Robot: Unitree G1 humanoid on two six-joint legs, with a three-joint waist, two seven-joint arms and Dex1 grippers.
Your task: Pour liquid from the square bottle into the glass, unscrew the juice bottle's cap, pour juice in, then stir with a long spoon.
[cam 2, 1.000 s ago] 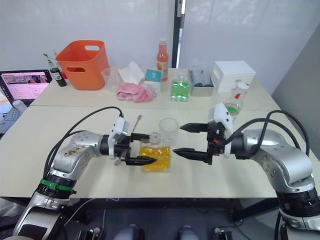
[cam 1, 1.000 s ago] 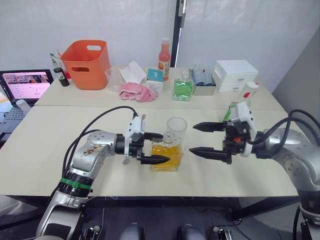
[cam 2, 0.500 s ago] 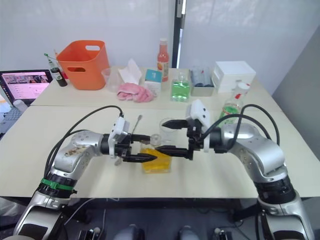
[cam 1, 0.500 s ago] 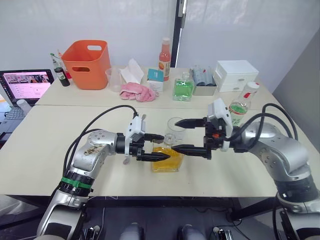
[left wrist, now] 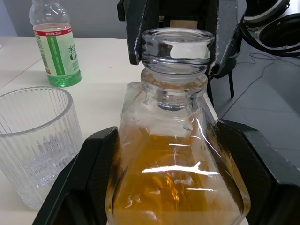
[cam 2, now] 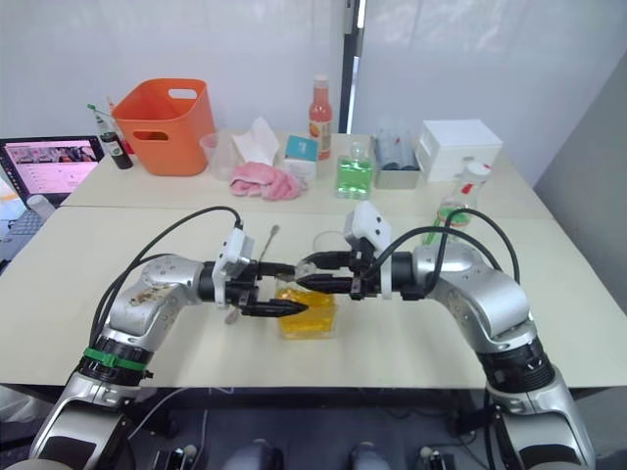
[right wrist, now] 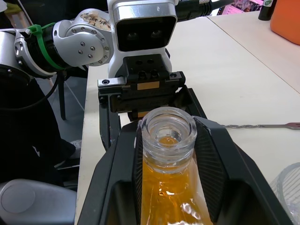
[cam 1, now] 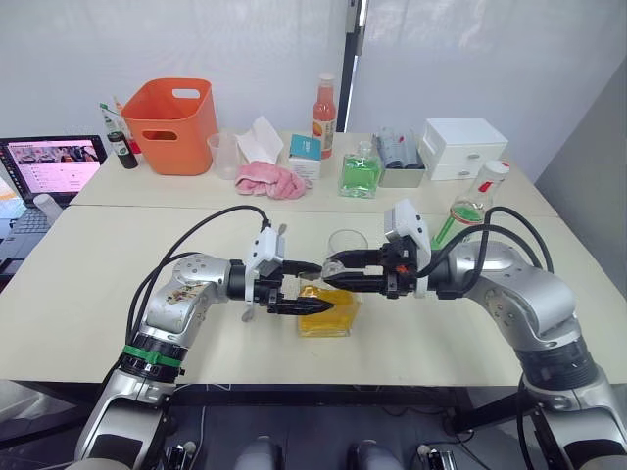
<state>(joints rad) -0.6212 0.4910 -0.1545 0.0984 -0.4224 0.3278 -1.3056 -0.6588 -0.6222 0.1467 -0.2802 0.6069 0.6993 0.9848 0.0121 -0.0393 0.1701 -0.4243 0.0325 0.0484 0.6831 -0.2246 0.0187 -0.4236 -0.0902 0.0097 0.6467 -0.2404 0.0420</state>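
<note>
Orange-yellow liquid fills the square bottle (cam 1: 325,311), standing on the worktop (cam 1: 88,294) beside the glass (cam 1: 345,253). Left claw (cam 1: 302,288) grips its body from one side; right claw (right wrist: 166,140) is closing on its stoppered neck from the other.

The two head views look forward and down from above the near edge of the desk (cam 1: 118,284), taking in both arms and the far edge. Each wrist view sits low and very close to the square bottle (left wrist: 176,164), looking along its own jaws from opposite sides. All four views share that bottle; the left wrist view also catches the glass (left wrist: 35,140).
</note>
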